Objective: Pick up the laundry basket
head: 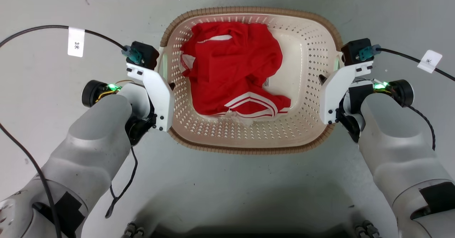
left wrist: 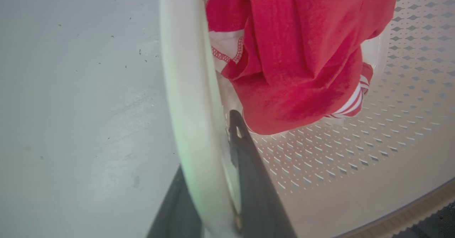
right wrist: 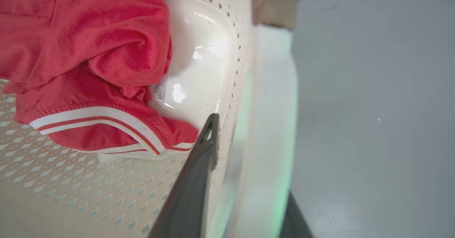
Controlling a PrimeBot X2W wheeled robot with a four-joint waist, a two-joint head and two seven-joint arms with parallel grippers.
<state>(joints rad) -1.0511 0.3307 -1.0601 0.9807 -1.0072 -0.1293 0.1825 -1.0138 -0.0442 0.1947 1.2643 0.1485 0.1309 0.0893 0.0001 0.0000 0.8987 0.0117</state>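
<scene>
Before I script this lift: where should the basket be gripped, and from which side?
Left handle with the left gripper, right handle with the right gripper, each from its own side, one finger inside, one outside. They sit opposite on the basket's rim, so it should balance.

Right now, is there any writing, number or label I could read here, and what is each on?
"3" plus a star-like mark: left white tag on the left arm's cable.
A star-like mark alone: right white tag on the right arm's cable.
Care label on the red garment in the laundry basket: too small to read.
</scene>
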